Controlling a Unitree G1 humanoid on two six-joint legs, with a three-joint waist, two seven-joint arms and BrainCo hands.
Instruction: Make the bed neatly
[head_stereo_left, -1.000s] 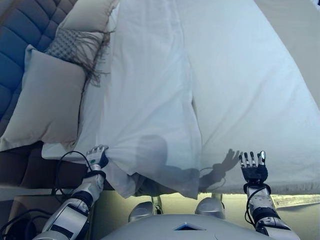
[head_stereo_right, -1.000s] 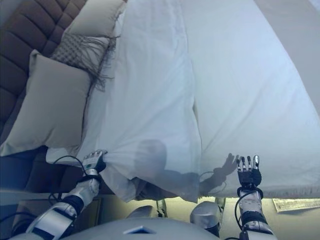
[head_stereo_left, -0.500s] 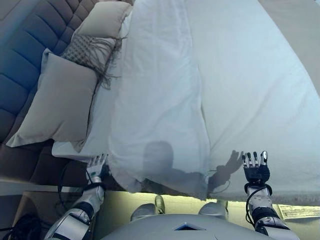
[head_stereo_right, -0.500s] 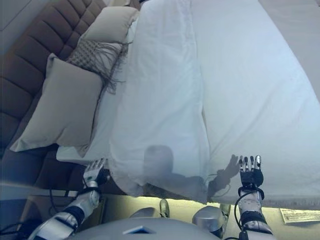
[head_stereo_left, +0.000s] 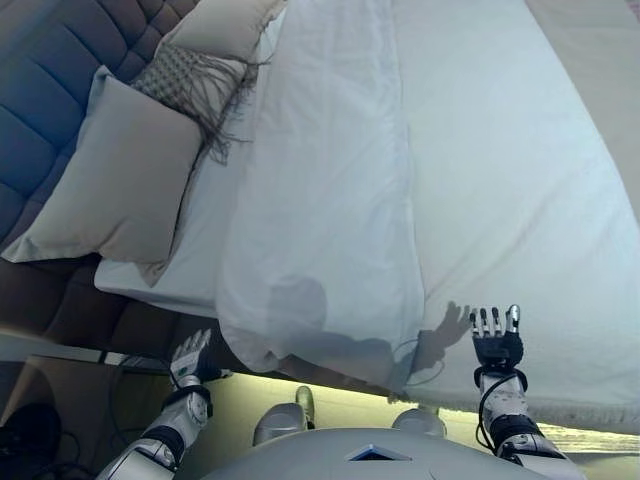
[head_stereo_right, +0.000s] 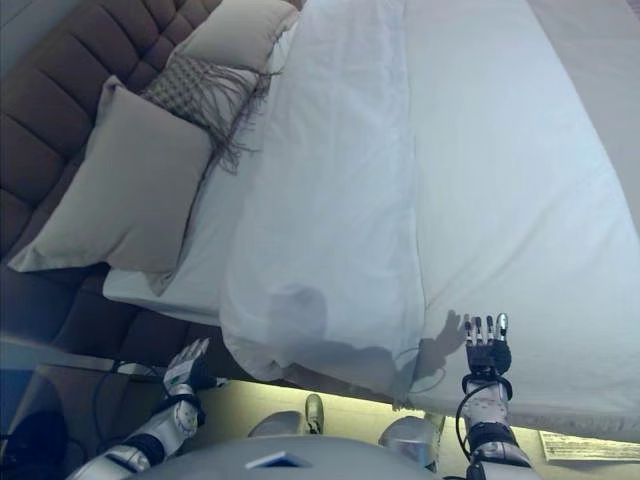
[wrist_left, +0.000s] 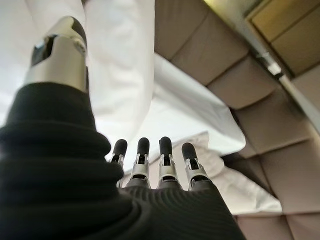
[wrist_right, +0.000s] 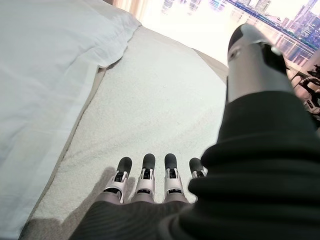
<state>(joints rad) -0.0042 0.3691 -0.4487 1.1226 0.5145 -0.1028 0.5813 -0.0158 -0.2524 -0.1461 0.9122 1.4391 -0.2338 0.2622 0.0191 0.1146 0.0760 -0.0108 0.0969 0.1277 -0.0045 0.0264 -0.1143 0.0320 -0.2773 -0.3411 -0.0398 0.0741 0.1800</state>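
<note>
The white duvet (head_stereo_left: 330, 200) lies along the bed with its folded edge running down the middle and its near corner hanging over the bed's side. A pale cover (head_stereo_left: 520, 180) spreads to its right. My left hand (head_stereo_left: 190, 356) is open and empty below the bed's side, apart from the duvet corner; its straight fingers (wrist_left: 150, 155) show in the left wrist view. My right hand (head_stereo_left: 497, 341) is open, palm up, over the pale cover's near edge, and its fingers (wrist_right: 145, 177) are straight in the right wrist view.
A large grey pillow (head_stereo_left: 120, 170), a fringed cushion (head_stereo_left: 190, 80) and another pillow (head_stereo_left: 225, 20) lean on the tufted headboard (head_stereo_left: 50, 60) at the left. A bedside unit (head_stereo_left: 40, 390) stands at the lower left. The bed's far side runs off the right.
My left hand has let go of the duvet corner and dropped below the bed's side with fingers open. The duvet corner has settled over the edge. The camera shifted; the right hand stayed open.
</note>
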